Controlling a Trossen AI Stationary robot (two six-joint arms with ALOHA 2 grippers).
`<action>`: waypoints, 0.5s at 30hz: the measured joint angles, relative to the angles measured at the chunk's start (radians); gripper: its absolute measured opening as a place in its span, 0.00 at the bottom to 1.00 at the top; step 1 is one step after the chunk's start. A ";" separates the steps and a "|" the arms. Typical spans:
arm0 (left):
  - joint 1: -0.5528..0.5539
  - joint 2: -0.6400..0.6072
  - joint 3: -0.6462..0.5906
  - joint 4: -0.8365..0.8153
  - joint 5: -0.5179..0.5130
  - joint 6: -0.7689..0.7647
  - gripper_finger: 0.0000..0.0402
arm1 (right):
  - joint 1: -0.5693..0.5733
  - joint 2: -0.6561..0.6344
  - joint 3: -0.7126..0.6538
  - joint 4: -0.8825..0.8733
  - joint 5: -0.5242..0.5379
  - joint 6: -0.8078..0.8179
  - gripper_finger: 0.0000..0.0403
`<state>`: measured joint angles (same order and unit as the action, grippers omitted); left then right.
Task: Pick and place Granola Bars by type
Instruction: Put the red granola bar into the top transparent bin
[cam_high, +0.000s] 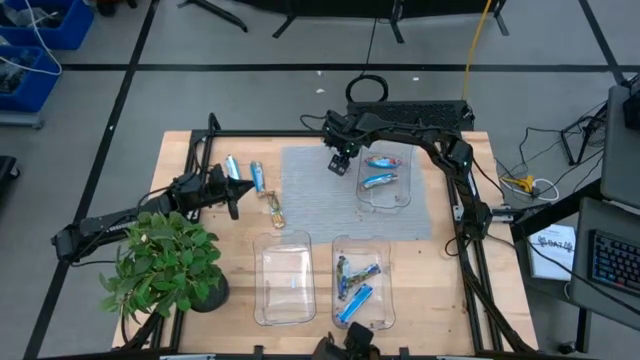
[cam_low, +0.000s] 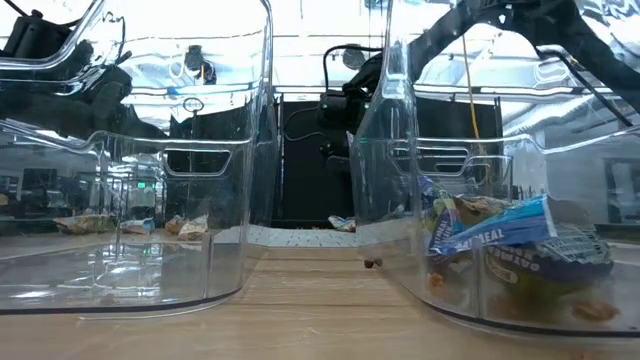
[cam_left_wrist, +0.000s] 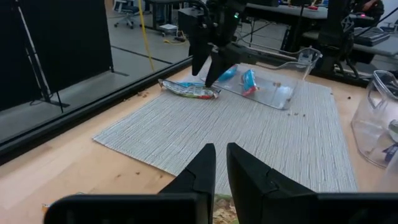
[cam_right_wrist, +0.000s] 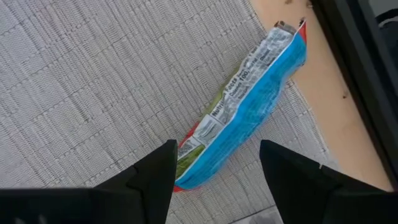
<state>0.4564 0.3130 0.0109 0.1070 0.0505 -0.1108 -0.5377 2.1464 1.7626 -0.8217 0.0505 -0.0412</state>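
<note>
High view shows you are part way: two bars lie in the far tray (cam_high: 388, 196) on the gray mat (cam_high: 318, 200), some bars sit in the near right tray (cam_high: 384, 300) just off the mat, and the near left tray (cam_high: 284, 300) looks bare. Your right gripper (cam_right_wrist: 214, 163) hangs half open over a blue bar (cam_right_wrist: 249, 102) at the mat's far edge. Your left gripper (cam_left_wrist: 221, 158) is pinched shut on nothing beside three loose bars (cam_high: 256, 188) left of the mat.

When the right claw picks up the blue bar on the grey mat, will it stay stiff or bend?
The blue bar lies flat and straight, so probably fairly stiff. Its glossy, crinkled wrapper may slip. The right claw stands open over one end, so it might tilt.
</note>
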 joint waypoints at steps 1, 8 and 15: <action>0.000 0.000 0.000 0.000 0.000 0.000 0.12 | 0.000 0.000 0.000 -0.002 0.000 0.001 0.55; 0.000 0.000 0.000 0.000 0.000 0.000 0.12 | 0.010 0.012 0.000 -0.048 0.022 -0.013 0.52; 0.000 0.000 0.000 -0.001 0.000 0.001 0.12 | 0.032 0.021 0.000 -0.079 0.036 -0.032 0.38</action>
<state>0.4564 0.3130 0.0109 0.1063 0.0505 -0.1097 -0.5058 2.1670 1.7622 -0.9007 0.0861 -0.0728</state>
